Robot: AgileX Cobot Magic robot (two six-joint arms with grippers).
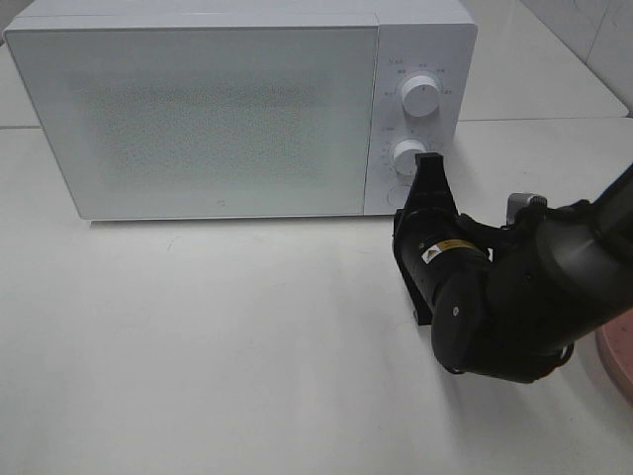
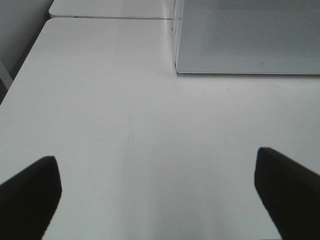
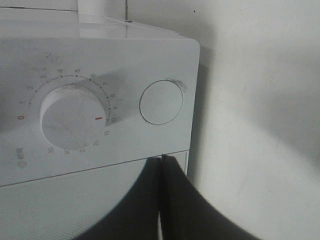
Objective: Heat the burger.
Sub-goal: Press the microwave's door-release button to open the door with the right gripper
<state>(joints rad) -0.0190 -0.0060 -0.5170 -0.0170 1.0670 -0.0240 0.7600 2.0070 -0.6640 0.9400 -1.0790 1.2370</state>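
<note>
Right claw (image 3: 161, 162) shut at microwave (image 1: 198, 119); pink plate (image 1: 619, 354) cut off.

A white table (image 1: 198, 346) fills the view under soft, even light; a second tabletop (image 1: 539, 84) abuts behind, with pale tiles (image 1: 605, 35) beyond.

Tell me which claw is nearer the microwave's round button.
Right. The right claw, shut, sits just off the button; the left claw, open, hangs over table by the microwave's opposite corner.
</note>
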